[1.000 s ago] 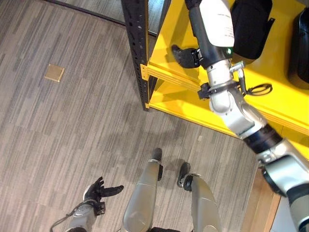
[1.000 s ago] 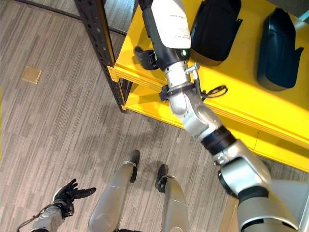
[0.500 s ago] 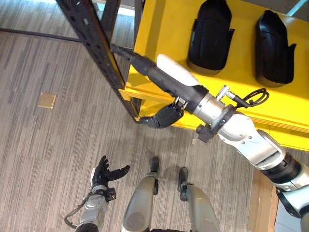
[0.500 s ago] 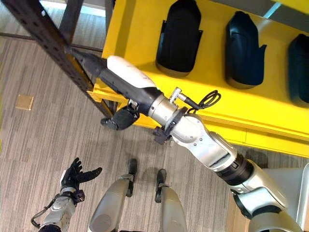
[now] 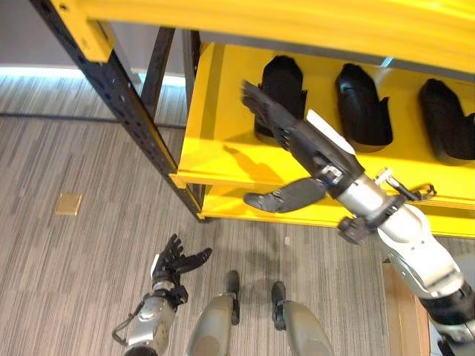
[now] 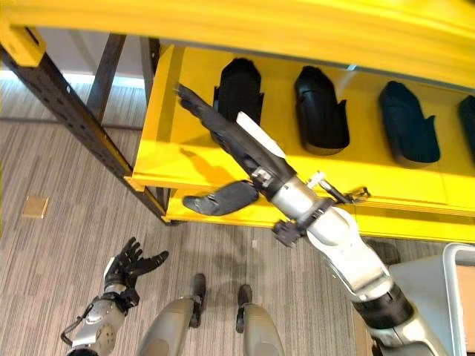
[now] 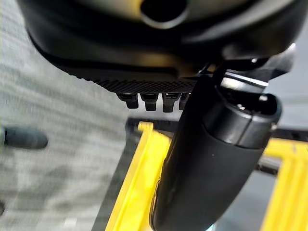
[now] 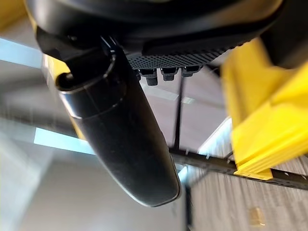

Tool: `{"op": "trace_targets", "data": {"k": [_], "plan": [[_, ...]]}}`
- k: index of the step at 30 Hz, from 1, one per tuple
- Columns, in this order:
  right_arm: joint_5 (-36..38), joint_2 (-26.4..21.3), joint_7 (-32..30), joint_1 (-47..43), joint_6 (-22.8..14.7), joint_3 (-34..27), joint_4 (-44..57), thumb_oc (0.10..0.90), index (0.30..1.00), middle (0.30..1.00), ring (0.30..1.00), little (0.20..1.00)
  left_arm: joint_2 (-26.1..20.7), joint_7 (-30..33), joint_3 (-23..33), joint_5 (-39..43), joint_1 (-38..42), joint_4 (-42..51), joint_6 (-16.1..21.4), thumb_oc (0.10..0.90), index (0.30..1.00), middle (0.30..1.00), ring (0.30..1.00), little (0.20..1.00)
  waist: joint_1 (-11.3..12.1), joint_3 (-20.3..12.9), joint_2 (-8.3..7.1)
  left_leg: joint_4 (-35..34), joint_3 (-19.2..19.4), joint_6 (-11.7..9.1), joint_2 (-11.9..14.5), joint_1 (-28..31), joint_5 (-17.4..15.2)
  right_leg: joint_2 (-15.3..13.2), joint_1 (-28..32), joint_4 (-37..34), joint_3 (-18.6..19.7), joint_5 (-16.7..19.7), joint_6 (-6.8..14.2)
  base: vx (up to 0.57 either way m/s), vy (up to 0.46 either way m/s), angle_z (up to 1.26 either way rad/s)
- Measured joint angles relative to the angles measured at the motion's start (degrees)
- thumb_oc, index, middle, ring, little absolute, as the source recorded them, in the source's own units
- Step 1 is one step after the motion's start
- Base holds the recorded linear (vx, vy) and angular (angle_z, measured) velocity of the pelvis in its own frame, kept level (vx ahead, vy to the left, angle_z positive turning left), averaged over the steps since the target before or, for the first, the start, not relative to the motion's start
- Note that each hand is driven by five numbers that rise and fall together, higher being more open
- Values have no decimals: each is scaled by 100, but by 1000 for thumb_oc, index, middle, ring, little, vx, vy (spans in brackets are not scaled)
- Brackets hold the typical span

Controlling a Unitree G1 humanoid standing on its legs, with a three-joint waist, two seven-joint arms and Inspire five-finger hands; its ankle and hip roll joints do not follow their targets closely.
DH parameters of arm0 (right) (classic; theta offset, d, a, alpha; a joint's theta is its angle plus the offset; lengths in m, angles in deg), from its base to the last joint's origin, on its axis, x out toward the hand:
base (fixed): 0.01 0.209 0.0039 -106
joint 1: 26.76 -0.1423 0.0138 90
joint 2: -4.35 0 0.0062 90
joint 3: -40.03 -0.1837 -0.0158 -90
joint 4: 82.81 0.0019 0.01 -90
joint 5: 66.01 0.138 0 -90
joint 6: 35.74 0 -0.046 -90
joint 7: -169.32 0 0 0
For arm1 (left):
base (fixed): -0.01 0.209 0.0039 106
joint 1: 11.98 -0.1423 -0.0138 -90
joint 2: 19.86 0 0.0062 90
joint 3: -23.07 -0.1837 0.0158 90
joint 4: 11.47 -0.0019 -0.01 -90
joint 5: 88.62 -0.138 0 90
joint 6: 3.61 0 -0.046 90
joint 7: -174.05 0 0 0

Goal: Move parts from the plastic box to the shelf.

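While the right hand (image 5: 293,133) was stretched out flat in front of the yellow shelf (image 5: 223,144), fingers straight and thumb spread below them, I could see that it carried nothing. Its fingertips reached up toward the leftmost of the black parts (image 5: 282,93) standing on the shelf board, though I could not tell whether they touched it. Two more black parts (image 5: 362,107) stood in the same row to the right of the first, apart from one another, and in the right eye view a further one showed at the far right edge. A black perforated upright (image 5: 119,100) of the rack rose at the shelf's left front corner, just beside the hand's reach, and a yellow beam (image 5: 297,26) of the level above crossed overhead, close over the arm. My left hand (image 5: 174,263) hung low over the grey striped carpet (image 5: 67,267), well apart from the shelf, its fingers spread loosely and empty. A small brass floor plate (image 5: 68,204) lay in the carpet to the left. I saw the corner of a pale frame (image 6: 456,259) at the lower right.
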Motion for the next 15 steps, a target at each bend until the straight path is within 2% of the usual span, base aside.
{"op": "trace_targets", "data": {"k": [2,4,6,8,11,15], "plan": [[746,167,517,650,370,-441,-76,900,1000,1000,1000,1000,2,-183,50,80,-231,141,-8,900,1000,1000,1000,1000,-227,-157,45,-228,61,38,-8,216,76,17,195,-241,48,124,56,70,-3,-20],[1152,201,1135,1049,574,-711,-234,900,1000,1000,1000,1000,-32,-350,78,79,-218,266,-29,900,1000,1000,1000,1000,-383,-268,77,-323,65,54,-7,262,116,21,238,-315,45,148,57,48,-27,-4],[1399,145,1782,1419,995,-841,-533,900,1000,1000,1000,1000,-132,-585,94,138,-152,578,-41,900,1000,1000,1000,1000,-438,-307,70,-382,83,74,12,370,164,45,307,-335,51,147,55,55,-59,-6],[1528,302,2608,1904,1425,-751,-1045,900,1000,1000,1000,1000,-258,-894,125,302,-21,914,-90,900,1000,1000,1000,1000,-431,-429,56,-406,115,57,71,427,155,101,345,-343,63,132,32,56,-77,-8],[1532,214,3146,2205,1442,-630,-1164,900,1000,1000,1000,1000,-500,-1035,56,460,30,1249,-186,900,1000,1000,1000,1000,-484,-448,23,-409,139,35,114,456,172,154,353,-339,124,143,20,-25,-66,-9],[1764,201,3366,2330,1276,-577,-1355,900,1000,1000,1000,1000,-621,-1046,55,739,-52,1333,-359,900,1000,1000,1000,1000,-558,-454,-20,-427,163,20,148,464,176,180,334,-354,133,155,-1,-18,-35,-3]]}}
